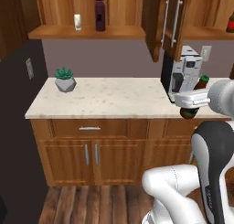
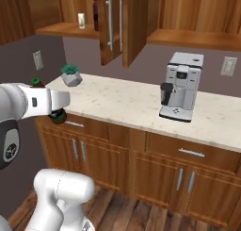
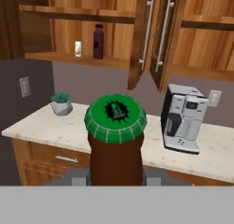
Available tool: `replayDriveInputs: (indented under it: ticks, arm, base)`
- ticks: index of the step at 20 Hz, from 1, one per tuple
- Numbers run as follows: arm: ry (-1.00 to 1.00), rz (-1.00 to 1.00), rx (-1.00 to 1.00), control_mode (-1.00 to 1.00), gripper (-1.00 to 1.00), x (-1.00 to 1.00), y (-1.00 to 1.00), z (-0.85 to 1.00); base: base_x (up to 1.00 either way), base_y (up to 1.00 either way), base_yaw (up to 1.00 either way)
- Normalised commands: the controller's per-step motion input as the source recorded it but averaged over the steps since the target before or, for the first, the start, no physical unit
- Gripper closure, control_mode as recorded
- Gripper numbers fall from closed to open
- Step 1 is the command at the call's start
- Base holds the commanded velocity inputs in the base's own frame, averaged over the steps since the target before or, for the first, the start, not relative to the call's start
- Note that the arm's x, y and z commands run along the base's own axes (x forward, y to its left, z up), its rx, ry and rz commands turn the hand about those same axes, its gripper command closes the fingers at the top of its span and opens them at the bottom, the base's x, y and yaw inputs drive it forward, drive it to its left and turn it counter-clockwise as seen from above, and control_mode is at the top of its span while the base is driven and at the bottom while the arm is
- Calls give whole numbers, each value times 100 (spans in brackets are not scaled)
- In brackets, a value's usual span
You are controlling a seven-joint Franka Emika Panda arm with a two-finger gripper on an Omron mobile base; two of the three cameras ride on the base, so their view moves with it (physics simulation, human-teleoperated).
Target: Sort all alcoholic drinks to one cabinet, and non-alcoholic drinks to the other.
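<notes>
The long speckled cream stone table [image 1: 105,99] on wooden base cupboards runs across both base views, with open wooden wall cabinets [image 1: 87,32] above it. The left base view shows the left cabinet's shelf face on; the right base view sees it partly behind an open wooden door [image 2: 117,25]. A silver and black coffee machine [image 2: 180,86] stands on the table under the doors. A small green plant in a grey faceted pot [image 1: 65,79] sits near the table's left end. On the left shelf a wide dark purple bottle with a dark cap [image 1: 100,14] stands just beside a small white upright carton [image 1: 77,22]. The claw [image 1: 191,105] is closed on a dark brown glass beer bottle [image 1: 201,82], held in the air before the table's front edge. The hand view shows the bottle's green ridged cap [image 3: 115,118] from above; the base views show its neck and base around the white hand. At the left base view's right edge, a dark bottle [image 1: 231,23] stands on the right shelf.
</notes>
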Motion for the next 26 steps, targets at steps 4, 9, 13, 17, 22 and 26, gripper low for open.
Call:
replayDriveInputs:
  ticks: [4,9,13,17,22,26]
  arm:
    - [0,0,0,100,100,0,0,0]
    - [0,0,0,100,100,0,0,0]
    - [0,0,0,100,100,0,0,0]
    - [0,0,0,100,100,0,0,0]
    - [0,0,0,100,100,0,0,0]
    - [0,0,0,100,100,0,0,0]
  base:
    - [-36,-57,-4]
    - [-25,-52,-3]
    - [1,-43,-2]
    - [18,-38,-3]
    - [36,-27,-3]
    - [41,-28,-6]
